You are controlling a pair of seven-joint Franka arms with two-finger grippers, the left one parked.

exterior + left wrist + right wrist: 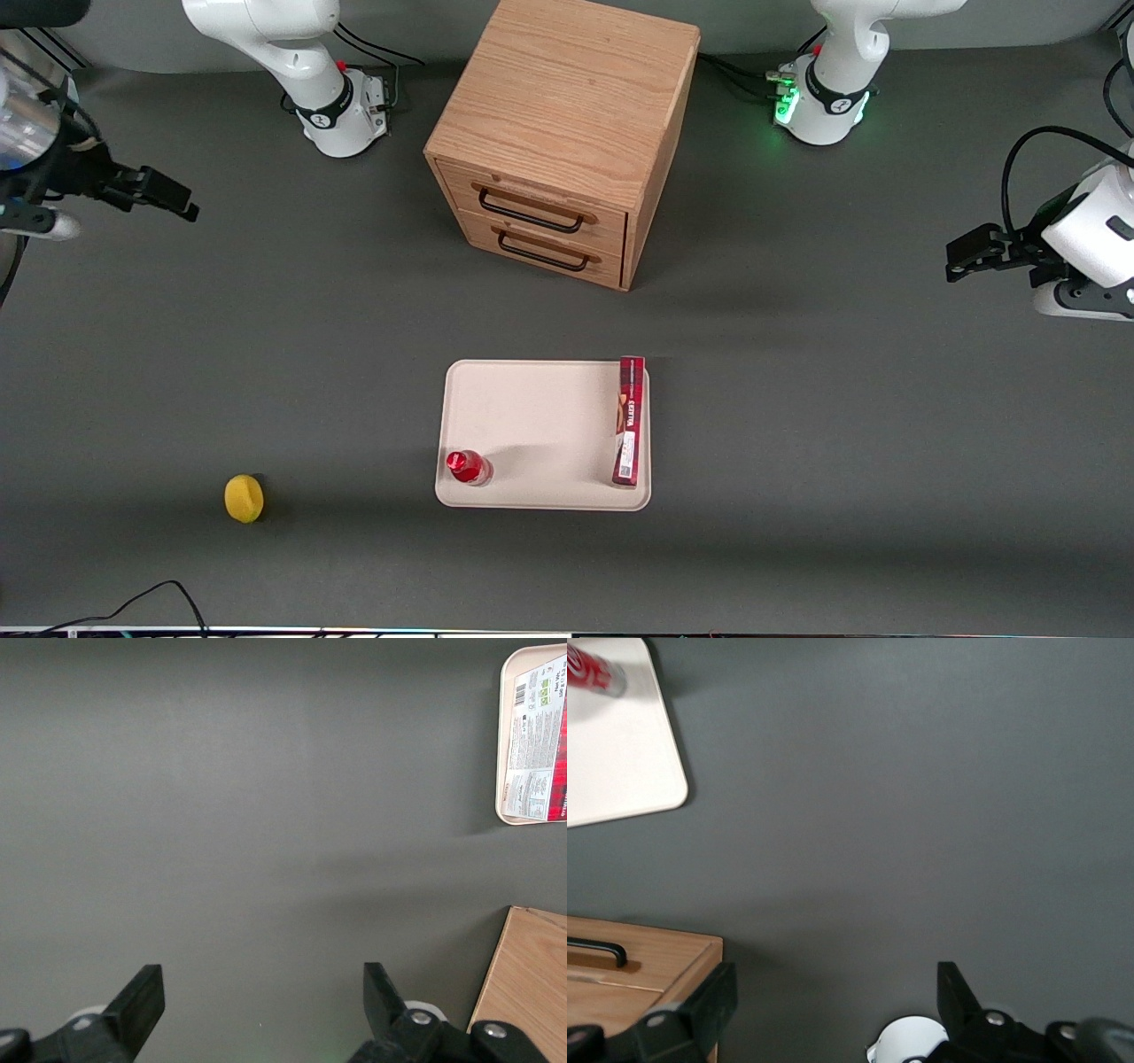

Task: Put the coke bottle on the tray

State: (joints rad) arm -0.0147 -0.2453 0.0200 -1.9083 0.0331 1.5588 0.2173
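The black two-finger gripper (182, 206) of the working right arm hung empty above bare grey tabletop at its own end of the table, its fingers (709, 1005) spread wide apart. Well apart from it, nearer the front camera and toward the table's middle, the small red coke bottle (468, 466) with red cap stood upright, long axis vertical. It already rested on the large flat cream-beige tray (532, 416), in a near corner, so the placement appeared complete.
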